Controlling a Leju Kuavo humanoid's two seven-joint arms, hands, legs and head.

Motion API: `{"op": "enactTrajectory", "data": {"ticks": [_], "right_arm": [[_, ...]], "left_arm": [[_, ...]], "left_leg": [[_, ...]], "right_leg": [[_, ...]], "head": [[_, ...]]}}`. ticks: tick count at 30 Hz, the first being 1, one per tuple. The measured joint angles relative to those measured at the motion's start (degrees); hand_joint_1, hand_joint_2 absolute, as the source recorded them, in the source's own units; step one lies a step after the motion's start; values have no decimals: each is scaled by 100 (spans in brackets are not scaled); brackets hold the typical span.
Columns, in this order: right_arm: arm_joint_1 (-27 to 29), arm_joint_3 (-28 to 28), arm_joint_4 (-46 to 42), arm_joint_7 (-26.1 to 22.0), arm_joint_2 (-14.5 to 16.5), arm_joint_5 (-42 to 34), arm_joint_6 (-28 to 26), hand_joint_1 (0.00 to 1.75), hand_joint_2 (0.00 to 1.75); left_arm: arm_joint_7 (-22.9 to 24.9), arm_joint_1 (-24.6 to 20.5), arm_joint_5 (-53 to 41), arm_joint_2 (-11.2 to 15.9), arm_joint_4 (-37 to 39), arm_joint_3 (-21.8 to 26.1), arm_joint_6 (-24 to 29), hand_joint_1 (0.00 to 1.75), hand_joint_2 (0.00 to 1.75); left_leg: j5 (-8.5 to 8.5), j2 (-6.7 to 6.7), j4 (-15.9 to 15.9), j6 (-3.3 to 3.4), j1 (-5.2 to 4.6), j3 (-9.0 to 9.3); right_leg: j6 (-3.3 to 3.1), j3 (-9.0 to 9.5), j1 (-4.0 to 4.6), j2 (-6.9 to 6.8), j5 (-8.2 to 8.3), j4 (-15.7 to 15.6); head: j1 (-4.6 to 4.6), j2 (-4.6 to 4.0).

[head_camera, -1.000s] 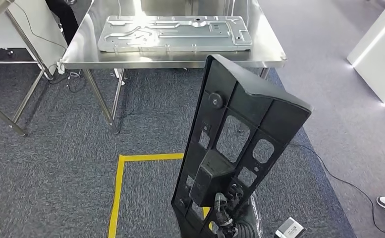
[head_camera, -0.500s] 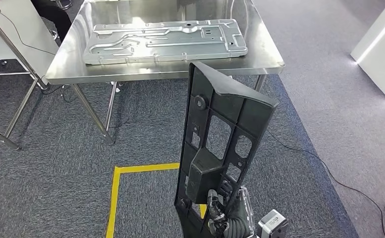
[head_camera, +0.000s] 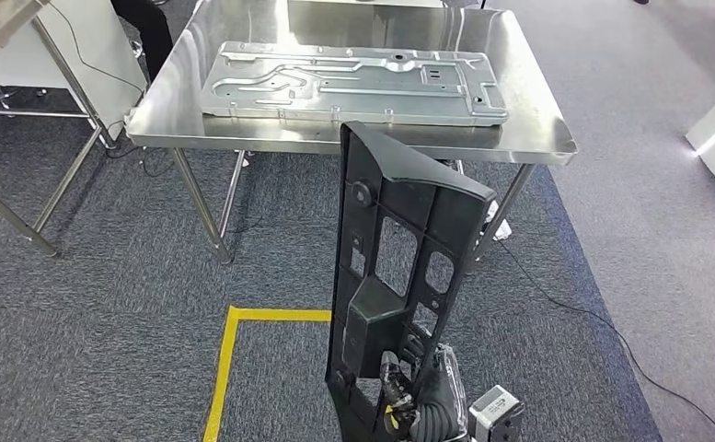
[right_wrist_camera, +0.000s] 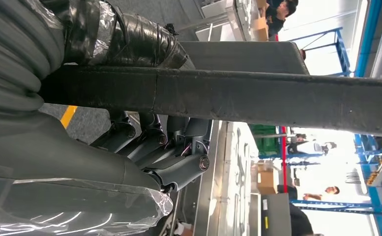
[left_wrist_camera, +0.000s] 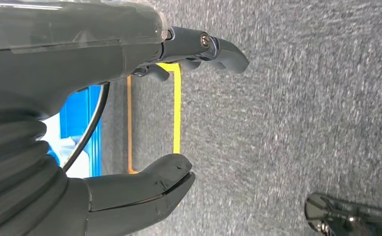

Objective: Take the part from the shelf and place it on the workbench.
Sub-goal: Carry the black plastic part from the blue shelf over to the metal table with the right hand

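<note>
Since the earlier head view the whole scene has shifted: the camera has moved, and the stainless workbench (head_camera: pixel 556 138) now sits more central and a little lower in frame. The black plastic part (head_camera: pixel 399 267) is still upright, its top edge now overlapping the bench's front rim.

Far left: a second metal table's legs (head_camera: pixel 22 198) and a cable on grey carpet. Left wrist view: left hand (left_wrist_camera: pixel 144 123) hangs over the carpet, thumb and fingers (left_wrist_camera: pixel 218 46) apart, nothing between them; yellow floor tape (left_wrist_camera: pixel 177 108) lies beyond.

Centre, head view: a long stamped sheet-metal panel (head_camera: pixel 353 83) lies flat on the workbench. In front of the bench, the part stands tall, held off the floor, not on the bench. A yellow tape corner (head_camera: pixel 229 350) marks the carpet beneath.

Lower centre-right: right hand (head_camera: pixel 409 396) grips the part at its lower end. Right wrist view: fingers (right_wrist_camera: pixel 179 167) curl against one face of the part (right_wrist_camera: pixel 277 98), clamped on it.

Right: a black cable (head_camera: pixel 602 322) trails across the carpet.
</note>
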Motion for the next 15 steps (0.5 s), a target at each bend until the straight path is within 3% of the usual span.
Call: {"op": "enactTrajectory", "data": {"ticks": [2,4,7,9,12,13,14,15], "right_arm": [[3,0,1,88,1,85,-86,175,175],[25,4,5,284,9,370,-243,175,175],[133,9,50,726,49,1089,-609,175,175],[233,8,115,1007,76,1557,-831,175,175],[376,-47,203,1419,87,2278,-1095,175,175],[423,-92,215,1539,82,2544,-1169,175,175],[467,-145,217,1635,78,2827,-1231,175,175],[505,-199,209,1713,77,3100,-1279,175,175]], "left_arm": [[27,4,5,-16,-2,3,-20,0,175],[66,0,16,-38,-15,10,-50,0,175],[99,6,31,-73,-66,32,-77,0,175],[118,15,43,-103,-113,54,-80,0,175],[172,33,67,-159,-176,116,-92,0,175],[189,45,75,-176,-197,142,-94,0,175],[204,63,83,-190,-216,165,-95,0,175],[217,79,89,-200,-235,185,-95,0,175]], "left_leg": [[-26,-26,-1,-22,-5,49],[-58,-43,-13,-75,-13,74],[-94,-42,-41,-184,-13,109],[-213,-17,158,-239,-15,53],[-666,4,1119,-292,5,-417],[-731,6,1375,-306,12,-560],[-675,9,1431,-316,16,-610],[-519,13,1293,-320,19,-563]], "right_leg": [[-64,258,21,21,466,-737],[-132,423,59,38,654,-1214],[-221,475,63,34,647,-1331],[-279,559,23,25,674,-1412],[-322,643,18,-3,633,-1437],[-322,671,20,-8,603,-1435],[-316,711,19,-10,567,-1432],[-304,764,14,-7,527,-1431]], "head": [[-1,0],[-1,0],[-3,0],[-4,0],[-4,0],[-4,0],[-4,0],[-5,0]]}}
